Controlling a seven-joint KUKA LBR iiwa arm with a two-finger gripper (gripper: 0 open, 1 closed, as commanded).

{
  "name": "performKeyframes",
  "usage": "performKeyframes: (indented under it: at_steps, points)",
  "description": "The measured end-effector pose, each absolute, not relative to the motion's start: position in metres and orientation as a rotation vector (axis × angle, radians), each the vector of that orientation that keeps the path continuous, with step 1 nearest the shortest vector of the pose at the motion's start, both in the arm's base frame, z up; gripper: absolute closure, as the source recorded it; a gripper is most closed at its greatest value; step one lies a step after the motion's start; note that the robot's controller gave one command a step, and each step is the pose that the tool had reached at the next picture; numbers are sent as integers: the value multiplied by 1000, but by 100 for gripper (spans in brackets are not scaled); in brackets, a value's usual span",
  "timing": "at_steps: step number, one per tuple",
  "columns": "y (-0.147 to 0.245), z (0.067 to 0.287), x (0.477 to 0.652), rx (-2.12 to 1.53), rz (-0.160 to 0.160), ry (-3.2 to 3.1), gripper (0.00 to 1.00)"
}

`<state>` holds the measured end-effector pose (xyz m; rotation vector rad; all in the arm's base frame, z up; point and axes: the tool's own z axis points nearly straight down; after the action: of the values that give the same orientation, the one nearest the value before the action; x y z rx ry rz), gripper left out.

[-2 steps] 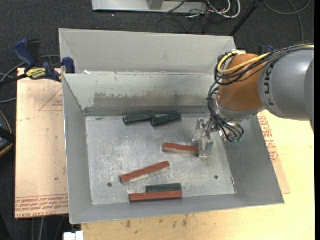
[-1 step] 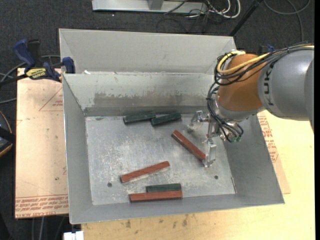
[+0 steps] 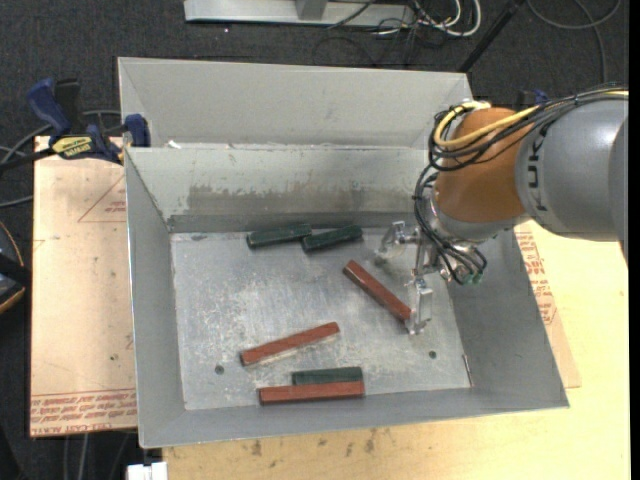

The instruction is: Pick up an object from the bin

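My gripper [image 3: 402, 286] hangs low over the right part of the bin floor, open, with its two metal fingers spread apart. A red-brown flat bar [image 3: 376, 288] lies slanted under it, running from upper left to lower right. One fingertip [image 3: 415, 323] stands at the bar's lower right end, touching or nearly touching it. The other finger [image 3: 394, 240] is above the bar, towards the back wall. Nothing is lifted between the fingers.
Two dark green bars [image 3: 280, 236] [image 3: 332, 238] lie end to end along the back wall. A second red-brown bar [image 3: 290, 344] lies slanted mid-floor. At the front edge a dark green bar [image 3: 327, 376] sits beside a third red-brown bar [image 3: 311, 393].
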<state>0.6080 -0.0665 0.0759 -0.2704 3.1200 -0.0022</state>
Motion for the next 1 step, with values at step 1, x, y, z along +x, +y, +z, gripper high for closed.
performKeyframes:
  at_steps: [1]
  points:
    - [-54, 76, 576, -111, -2, 3117, 100]
